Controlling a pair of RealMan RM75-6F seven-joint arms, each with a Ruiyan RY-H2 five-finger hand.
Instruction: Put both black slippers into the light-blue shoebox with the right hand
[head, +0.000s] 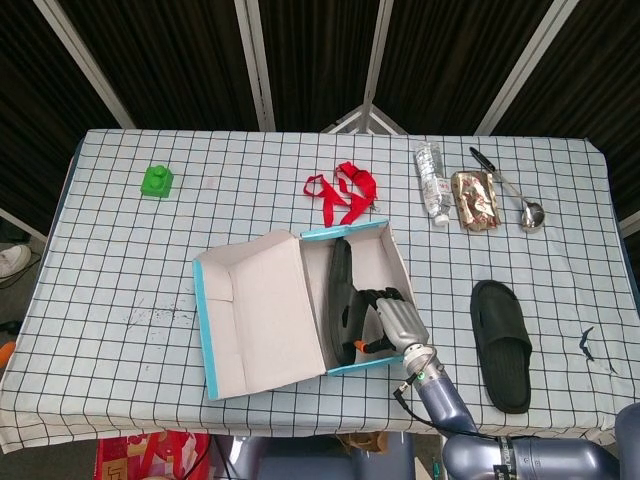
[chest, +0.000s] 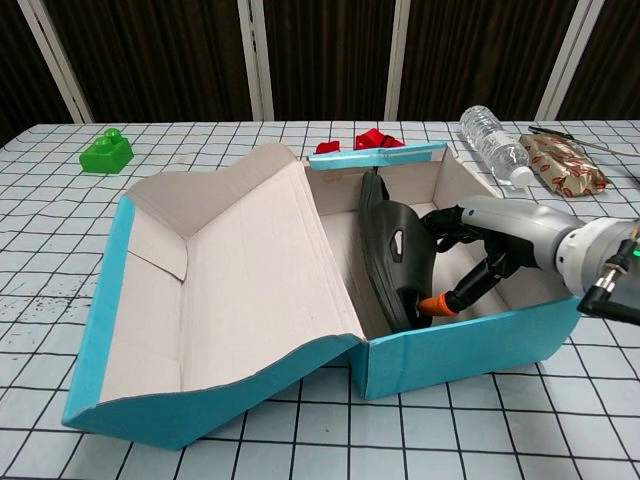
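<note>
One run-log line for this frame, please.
right hand: holds first slipper on edge inside shoebox | second slipper: on table, right of box | left hand: not in view

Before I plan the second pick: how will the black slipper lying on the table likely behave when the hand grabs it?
The slipper on the table lies flat on its sole, so it probably won't roll or tip. It looks like foam or rubber, so it is likely light and somewhat bendy. Its arched strap seems the easiest grip.

Checked tablecloth (head: 120, 280); dark slatted backdrop (head: 310, 60)

R hand (chest: 478, 252) low, fingers round slipper (chest: 392, 250)
</note>
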